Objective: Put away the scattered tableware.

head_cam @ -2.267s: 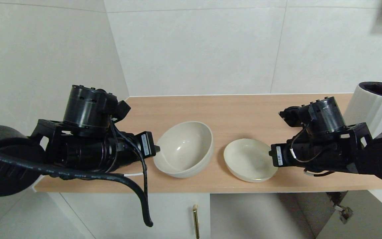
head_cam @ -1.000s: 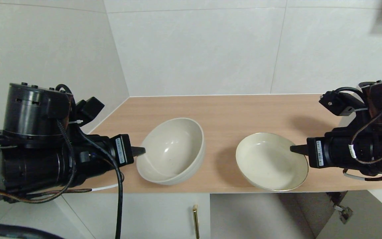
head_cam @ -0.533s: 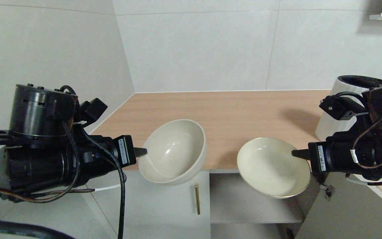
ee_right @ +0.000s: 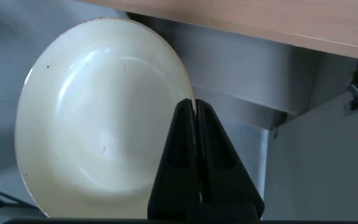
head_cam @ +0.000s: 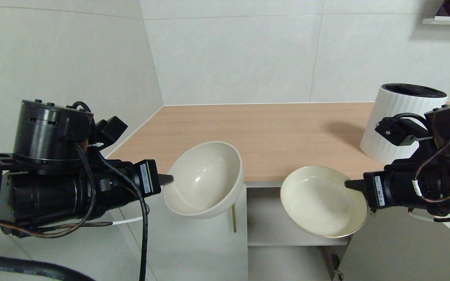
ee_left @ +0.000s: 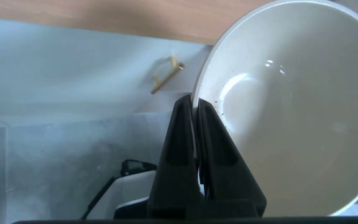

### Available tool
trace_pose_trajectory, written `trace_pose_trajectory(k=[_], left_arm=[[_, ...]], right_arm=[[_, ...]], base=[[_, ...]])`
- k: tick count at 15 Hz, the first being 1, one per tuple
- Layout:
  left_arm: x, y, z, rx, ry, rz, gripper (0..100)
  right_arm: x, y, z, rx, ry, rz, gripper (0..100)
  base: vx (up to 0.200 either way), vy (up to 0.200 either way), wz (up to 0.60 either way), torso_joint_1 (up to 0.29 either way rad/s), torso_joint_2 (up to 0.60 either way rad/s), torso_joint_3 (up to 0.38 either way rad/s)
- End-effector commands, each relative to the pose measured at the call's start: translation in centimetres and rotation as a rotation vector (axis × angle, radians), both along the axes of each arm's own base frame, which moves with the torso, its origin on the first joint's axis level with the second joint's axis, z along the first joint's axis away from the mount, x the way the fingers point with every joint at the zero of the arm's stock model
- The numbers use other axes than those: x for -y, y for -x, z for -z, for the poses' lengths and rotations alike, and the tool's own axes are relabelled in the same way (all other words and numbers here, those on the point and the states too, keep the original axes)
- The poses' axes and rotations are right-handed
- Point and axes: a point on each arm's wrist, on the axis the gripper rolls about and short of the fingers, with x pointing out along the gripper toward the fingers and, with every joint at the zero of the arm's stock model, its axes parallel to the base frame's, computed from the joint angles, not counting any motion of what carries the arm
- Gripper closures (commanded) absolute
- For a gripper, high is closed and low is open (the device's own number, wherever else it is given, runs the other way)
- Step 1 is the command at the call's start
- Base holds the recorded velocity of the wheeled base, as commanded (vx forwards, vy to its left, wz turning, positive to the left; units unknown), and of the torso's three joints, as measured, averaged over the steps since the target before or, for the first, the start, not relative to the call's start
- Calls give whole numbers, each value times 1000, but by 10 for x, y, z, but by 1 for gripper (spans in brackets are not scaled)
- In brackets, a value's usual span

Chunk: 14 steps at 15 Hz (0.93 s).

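Note:
My left gripper (head_cam: 167,179) is shut on the rim of a deep cream bowl (head_cam: 205,178), held in the air in front of the wooden counter (head_cam: 256,132). The left wrist view has the gripper (ee_left: 197,109) pinching the bowl (ee_left: 291,106) at its edge. On the right, my right gripper (head_cam: 350,184) is shut on the rim of a shallow cream plate (head_cam: 320,201), tilted and held off the counter's front edge. In the right wrist view that gripper (ee_right: 194,107) clamps the plate (ee_right: 98,118).
A white ribbed container (head_cam: 399,121) stands on the counter at the right. Below the counter are a white cabinet door with a brass handle (head_cam: 233,223) and an open shelf (head_cam: 287,238). Tiled walls close off the left and back.
Both grippers lifted the bowl and the plate off the counter and drew them back past its front edge. The head camera has also pulled back, showing more of the cabinet below.

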Motion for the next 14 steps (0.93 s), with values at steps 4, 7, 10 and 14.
trace_pose_trajectory(k=[4,7,10,14], left_arm=[[2,0,2,-8,-4,8,100],[2,0,2,-7,-3,8,100],[2,1,1,-4,-2,11,100],[3,0,2,-5,-2,11,100]], right_arm=[[0,0,2,-7,6,-2,100],[-1,-1,4,-12,9,-2,100],[-1,-1,4,-12,9,-2,100],[-1,-1,4,-12,9,-2,100]], base=[[0,0,0,0,0,0],[0,0,0,0,0,0],[0,0,0,-123,303,172],[0,0,0,-178,452,268]])
